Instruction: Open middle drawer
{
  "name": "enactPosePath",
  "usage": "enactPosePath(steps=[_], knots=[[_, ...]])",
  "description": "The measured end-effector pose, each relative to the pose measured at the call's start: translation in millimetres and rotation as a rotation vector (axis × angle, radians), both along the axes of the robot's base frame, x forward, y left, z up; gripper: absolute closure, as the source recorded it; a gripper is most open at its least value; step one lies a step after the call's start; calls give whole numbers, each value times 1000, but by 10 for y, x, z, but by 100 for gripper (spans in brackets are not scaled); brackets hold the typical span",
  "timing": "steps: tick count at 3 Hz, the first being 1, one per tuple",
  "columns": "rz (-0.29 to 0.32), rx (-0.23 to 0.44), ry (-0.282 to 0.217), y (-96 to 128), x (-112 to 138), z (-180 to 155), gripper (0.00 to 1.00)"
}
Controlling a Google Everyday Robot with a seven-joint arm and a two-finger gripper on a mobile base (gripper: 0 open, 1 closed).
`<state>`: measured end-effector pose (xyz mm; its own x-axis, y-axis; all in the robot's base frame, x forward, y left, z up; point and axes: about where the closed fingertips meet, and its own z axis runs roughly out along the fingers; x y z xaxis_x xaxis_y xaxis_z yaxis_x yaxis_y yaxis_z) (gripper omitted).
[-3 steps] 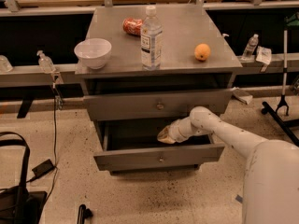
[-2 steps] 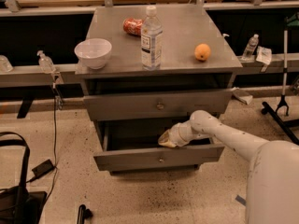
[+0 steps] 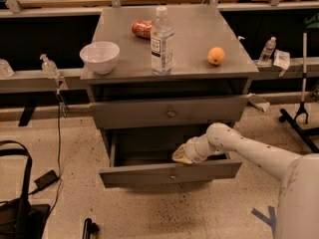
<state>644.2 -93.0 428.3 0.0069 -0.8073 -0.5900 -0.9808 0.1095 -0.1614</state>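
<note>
Farther out than a second earlier, the grey metal flat-fronted middle drawer [image 3: 139,175] stood well open below the grey upper drawer front [image 3: 129,114]. The white arm's gripper [image 3: 182,155] sat at the middle drawer's top edge; whether open or closed, I could not tell. Pulling straight and level looked best.
</note>
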Motion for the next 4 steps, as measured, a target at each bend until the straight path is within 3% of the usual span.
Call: enactPosePath(steps=[2, 4], knots=[[6, -4, 3, -9, -82, 50, 100], [-3, 14, -74, 127, 344, 214, 100]])
